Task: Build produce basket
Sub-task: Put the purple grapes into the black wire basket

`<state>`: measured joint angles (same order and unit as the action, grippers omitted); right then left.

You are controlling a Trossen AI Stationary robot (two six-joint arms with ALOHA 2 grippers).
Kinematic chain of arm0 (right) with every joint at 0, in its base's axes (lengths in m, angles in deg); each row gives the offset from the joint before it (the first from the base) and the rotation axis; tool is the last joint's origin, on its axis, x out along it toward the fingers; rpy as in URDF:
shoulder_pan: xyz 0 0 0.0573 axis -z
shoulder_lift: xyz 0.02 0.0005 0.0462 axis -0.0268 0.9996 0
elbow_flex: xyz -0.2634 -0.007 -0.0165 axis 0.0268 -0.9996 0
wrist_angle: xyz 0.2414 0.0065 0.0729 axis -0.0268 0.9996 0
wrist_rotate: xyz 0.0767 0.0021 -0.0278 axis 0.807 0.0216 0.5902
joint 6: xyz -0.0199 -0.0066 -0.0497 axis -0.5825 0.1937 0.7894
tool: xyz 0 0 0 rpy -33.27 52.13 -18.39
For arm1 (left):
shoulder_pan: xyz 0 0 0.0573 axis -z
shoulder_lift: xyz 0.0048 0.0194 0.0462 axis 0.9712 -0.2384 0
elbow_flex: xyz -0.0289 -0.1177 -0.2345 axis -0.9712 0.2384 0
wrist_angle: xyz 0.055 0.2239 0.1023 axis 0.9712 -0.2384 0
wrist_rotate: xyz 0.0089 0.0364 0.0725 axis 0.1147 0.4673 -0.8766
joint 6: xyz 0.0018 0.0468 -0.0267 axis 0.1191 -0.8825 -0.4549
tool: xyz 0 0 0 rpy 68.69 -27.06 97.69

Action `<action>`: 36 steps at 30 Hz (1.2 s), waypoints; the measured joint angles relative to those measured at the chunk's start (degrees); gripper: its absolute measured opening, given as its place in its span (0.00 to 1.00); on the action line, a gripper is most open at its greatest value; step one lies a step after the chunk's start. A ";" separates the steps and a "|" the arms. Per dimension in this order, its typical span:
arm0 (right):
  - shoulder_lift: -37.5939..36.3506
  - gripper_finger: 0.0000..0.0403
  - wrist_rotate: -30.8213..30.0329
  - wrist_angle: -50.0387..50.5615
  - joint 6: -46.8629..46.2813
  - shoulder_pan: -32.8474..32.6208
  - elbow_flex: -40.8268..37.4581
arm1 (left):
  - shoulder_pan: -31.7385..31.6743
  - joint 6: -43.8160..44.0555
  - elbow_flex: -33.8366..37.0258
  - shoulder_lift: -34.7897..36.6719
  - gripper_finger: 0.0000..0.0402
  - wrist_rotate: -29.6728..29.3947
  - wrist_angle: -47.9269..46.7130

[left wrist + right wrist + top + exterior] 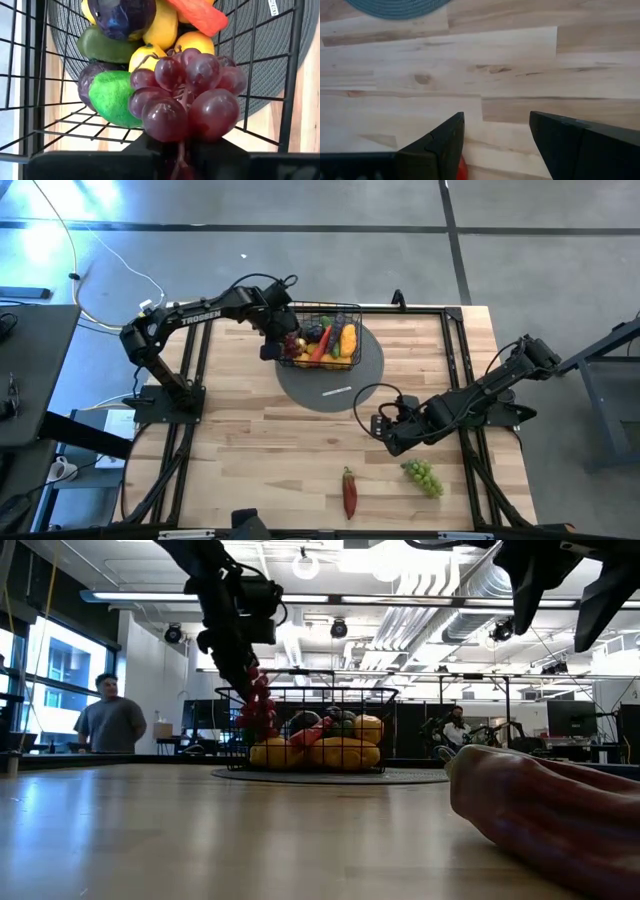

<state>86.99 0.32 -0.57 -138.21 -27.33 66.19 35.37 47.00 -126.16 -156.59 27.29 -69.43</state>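
Observation:
The black wire basket (322,338) stands on the grey round mat (368,375) at the table's far middle, holding lemons (162,25), a plum (120,15), a carrot (197,15) and green pieces. My left gripper (280,340) is at the basket's left end, shut on a bunch of purple grapes (185,100). My right gripper (383,427) hovers open over bare wood at the right middle. Nearer the front edge lie a red pepper (349,492) and green grapes (423,477); a sliver of the pepper (461,172) shows beside one finger. My left gripper pinches the purple grapes by the stem (179,159) at the top of the bunch, between its two fingers. The fingers slant down from the table's left. The bunch (262,705) hangs below them at the basket's left end, dipping past the rim; whether it touches the produce inside I cannot tell.
A small white strip (336,391) lies on the mat in front of the basket. Black frame rails (462,370) run along the table's left and right sides. People (108,720) stand in the room beyond the far edge. Bare wood (270,450) fills the table's near left.

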 joint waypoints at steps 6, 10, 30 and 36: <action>0.00 0.51 1.99 -0.45 0.29 -0.07 0.00 | 0.00 0.18 0.00 -0.01 0.22 -0.49 0.68; 0.00 0.51 2.21 -0.45 1.00 -0.07 0.00 | 0.23 0.20 0.00 -0.01 0.34 -4.22 1.20; 0.00 0.51 10.08 -0.43 1.32 -6.44 0.00 | 6.56 3.17 0.00 0.27 0.58 -15.37 0.86; 0.07 0.51 10.32 -0.41 3.90 -10.32 -0.18 | 7.21 4.62 -0.02 2.03 0.59 -15.86 0.95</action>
<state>87.05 10.64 -0.98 -134.31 -37.65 66.01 42.58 51.62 -126.18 -154.55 11.43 -68.48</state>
